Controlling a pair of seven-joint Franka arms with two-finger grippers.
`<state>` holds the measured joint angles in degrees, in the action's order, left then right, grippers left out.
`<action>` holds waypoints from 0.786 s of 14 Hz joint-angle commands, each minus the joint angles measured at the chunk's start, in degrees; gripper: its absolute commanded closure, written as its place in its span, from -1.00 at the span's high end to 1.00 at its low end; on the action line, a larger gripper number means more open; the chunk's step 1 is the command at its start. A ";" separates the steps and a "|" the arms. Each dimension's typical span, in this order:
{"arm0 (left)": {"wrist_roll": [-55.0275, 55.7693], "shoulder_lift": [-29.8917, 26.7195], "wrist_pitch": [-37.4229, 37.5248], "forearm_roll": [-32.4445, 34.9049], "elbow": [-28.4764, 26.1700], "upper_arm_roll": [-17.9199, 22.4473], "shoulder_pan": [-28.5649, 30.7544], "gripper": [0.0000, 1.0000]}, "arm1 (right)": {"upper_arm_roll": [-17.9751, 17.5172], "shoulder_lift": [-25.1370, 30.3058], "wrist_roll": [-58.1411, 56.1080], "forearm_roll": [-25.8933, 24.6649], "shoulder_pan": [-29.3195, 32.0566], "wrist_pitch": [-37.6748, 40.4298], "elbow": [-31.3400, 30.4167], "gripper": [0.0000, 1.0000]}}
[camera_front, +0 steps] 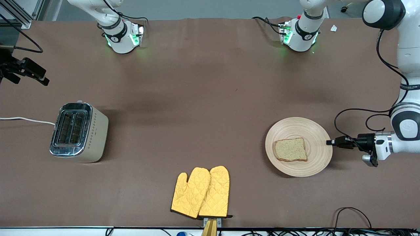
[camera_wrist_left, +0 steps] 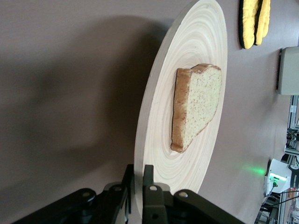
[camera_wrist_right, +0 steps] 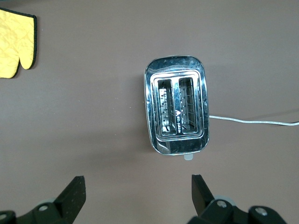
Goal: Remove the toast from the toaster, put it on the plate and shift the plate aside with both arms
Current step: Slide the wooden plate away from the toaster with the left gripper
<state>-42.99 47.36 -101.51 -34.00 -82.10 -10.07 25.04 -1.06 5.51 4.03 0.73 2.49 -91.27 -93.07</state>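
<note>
Front view shows the plate [camera_front: 315, 131] held up off the brown surface [camera_front: 203, 98] toward the left arm's end, with the toast [camera_front: 290, 149] flat on it, a little off centre toward the front camera. The left gripper [camera_front: 329, 142] comes in low from the left arm's end of the surface and meets the plate at its rim; in the left wrist view its jaws are pressed together on the plate's edge [camera_wrist_left: 140, 163], one on each face of the thin rim, and the toast [camera_wrist_left: 196, 105] sits farther in on the ringed wood. The toaster [camera_front: 78, 132] stands toward the right arm's end, both slots empty, its white cord trailing off the edge. A pair of yellow oven mitts [camera_front: 200, 192] lies near the front edge, between toaster and plate. The right gripper [camera_wrist_right: 138, 193] hangs high over the surface behind the toaster [camera_wrist_right: 177, 105], its jaws spread wide and holding nothing.
</note>
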 commanded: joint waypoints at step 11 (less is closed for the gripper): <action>0.36 0.72 -0.79 5.78 3.96 4.71 0.27 -0.47 | -0.52 1.00 -0.60 -1.17 -0.11 -0.05 -0.10 1.00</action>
<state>-42.80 48.56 -102.40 -30.43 -79.80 -5.73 25.86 -1.20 5.51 3.86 0.73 2.39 -91.24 -92.82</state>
